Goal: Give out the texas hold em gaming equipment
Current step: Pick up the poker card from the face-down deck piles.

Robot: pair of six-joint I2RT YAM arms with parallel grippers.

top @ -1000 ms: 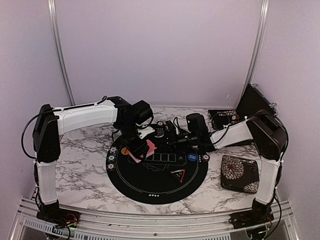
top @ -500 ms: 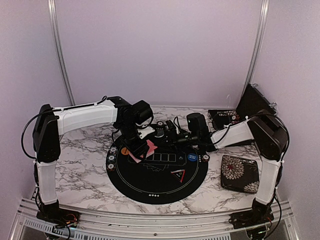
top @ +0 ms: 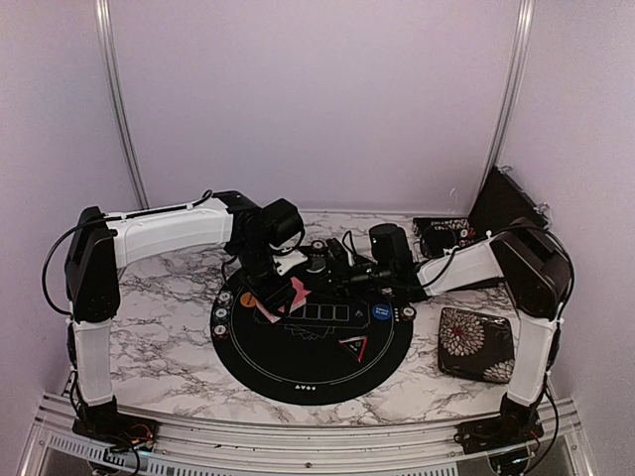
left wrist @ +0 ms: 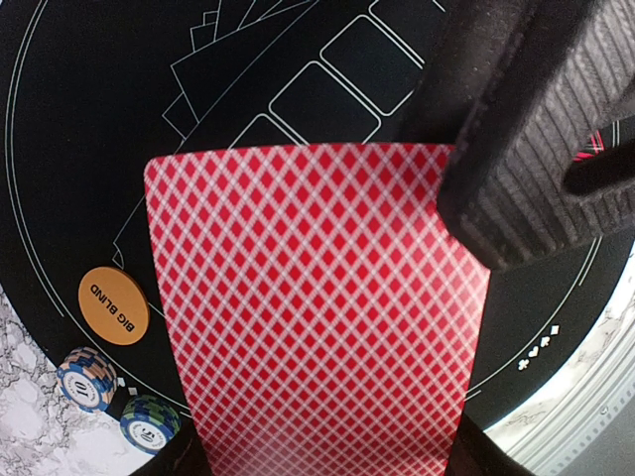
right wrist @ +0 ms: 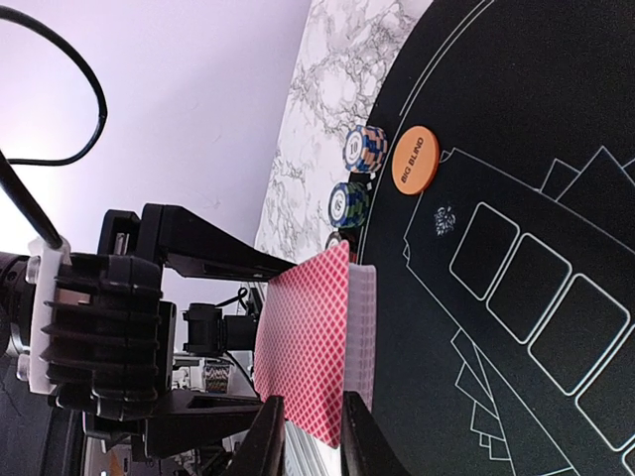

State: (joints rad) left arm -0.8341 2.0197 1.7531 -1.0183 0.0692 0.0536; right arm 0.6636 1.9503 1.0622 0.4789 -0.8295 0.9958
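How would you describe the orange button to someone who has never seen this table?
Find the round black mat. At its left edge, just inside the striped chip stacks, lies the orange button. It is flat and lettered BIG BLIND, unlike the blue one opposite.

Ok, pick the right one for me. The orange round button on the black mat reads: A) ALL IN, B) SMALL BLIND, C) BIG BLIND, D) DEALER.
C: in the left wrist view the orange button lies on the mat, left of the playing cards, and its print reads BIG BLIND.
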